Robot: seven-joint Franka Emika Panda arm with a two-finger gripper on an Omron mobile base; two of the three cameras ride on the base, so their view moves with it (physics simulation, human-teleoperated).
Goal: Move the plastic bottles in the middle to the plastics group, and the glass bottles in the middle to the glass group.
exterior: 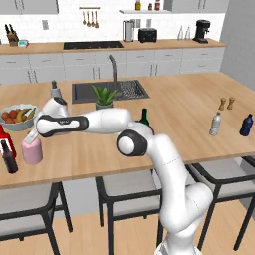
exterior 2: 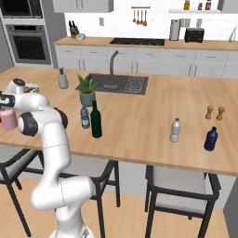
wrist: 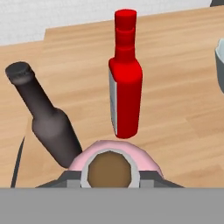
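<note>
Worktop [exterior: 199, 114]; arm reaching left. The hand [exterior: 34, 136] is closed on the neck of the pink glass bottle [exterior: 32, 151], which sits just beside the red bottle [wrist: 125, 98] and dark brown bottle [wrist: 49, 120], the glass group. Step: placing. Next, judged: release there, then fetch the green wine bottle [exterior 2: 95, 121].

squat pink glass bottle [exterior: 32, 149]: upright, left of left base view, beside red bottle [exterior: 4, 137] and slim dark brown bottle [exterior: 8, 158] | tall dark green wine bottle [exterior 2: 95, 121]: upright, centre-left of right base view | small clear water bottle with blue cap [exterior 2: 85, 116]: upright, just left of it | greyish clear bottle [exterior 2: 175, 130] and dark blue bottle [exterior 2: 210, 139]: upright, right
</note>
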